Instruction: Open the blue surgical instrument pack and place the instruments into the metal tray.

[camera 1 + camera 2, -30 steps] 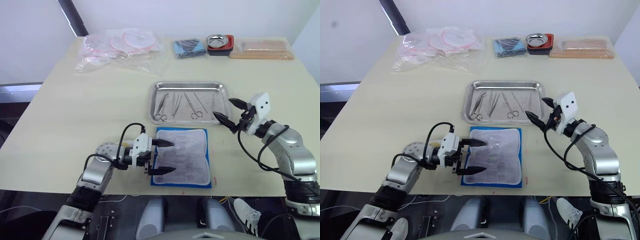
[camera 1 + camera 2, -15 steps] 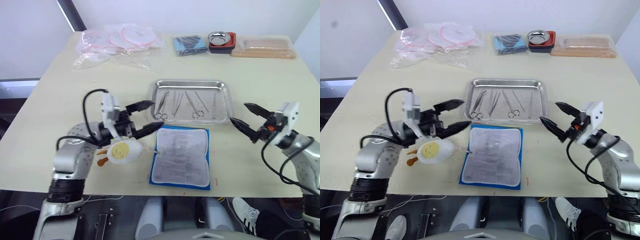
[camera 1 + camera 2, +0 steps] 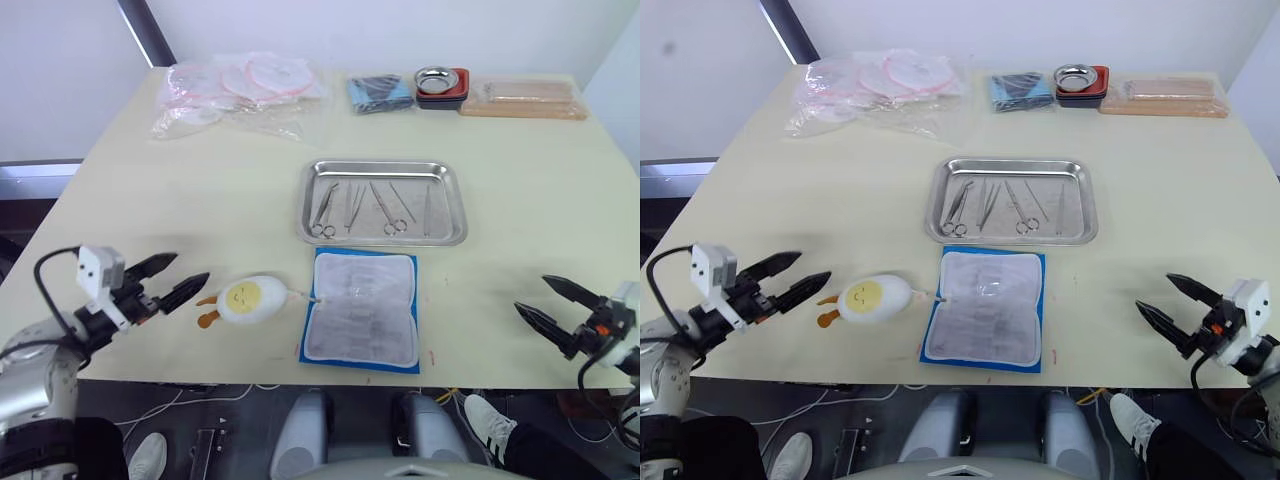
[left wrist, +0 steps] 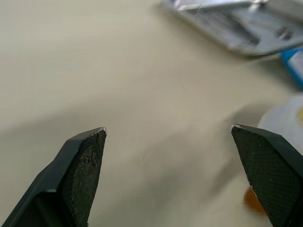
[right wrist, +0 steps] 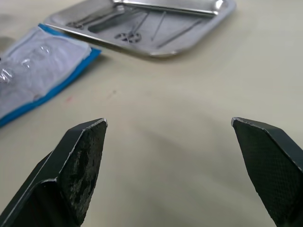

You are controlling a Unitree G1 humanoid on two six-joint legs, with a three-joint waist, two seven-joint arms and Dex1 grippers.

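Observation:
The blue surgical instrument pack (image 3: 362, 310) lies opened flat near the table's front edge, pale grey lining up and its pockets flat. Directly behind it stands the metal tray (image 3: 382, 230) with several instruments (image 3: 365, 209) laid side by side inside. My left gripper (image 3: 167, 280) is open at the front left of the table, well left of the pack, with nothing between its fingers. My right gripper (image 3: 553, 302) is open at the front right corner, apart from the pack, and holds nothing. The right wrist view shows the pack (image 5: 35, 71) and the tray (image 5: 184, 47) beyond the open fingers.
A white egg-shaped plush toy (image 3: 249, 298) lies between my left gripper and the pack. Along the far edge are clear plastic bags (image 3: 235, 90), a small dark-blue bundle (image 3: 378, 93), a round steel bowl on a red base (image 3: 440, 82) and a wooden board (image 3: 522, 98).
Both arms have pulled back toward the table's front corners, left gripper to the far left, right gripper to the far right. The egg toy, hidden a second ago, now lies uncovered beside the pack.

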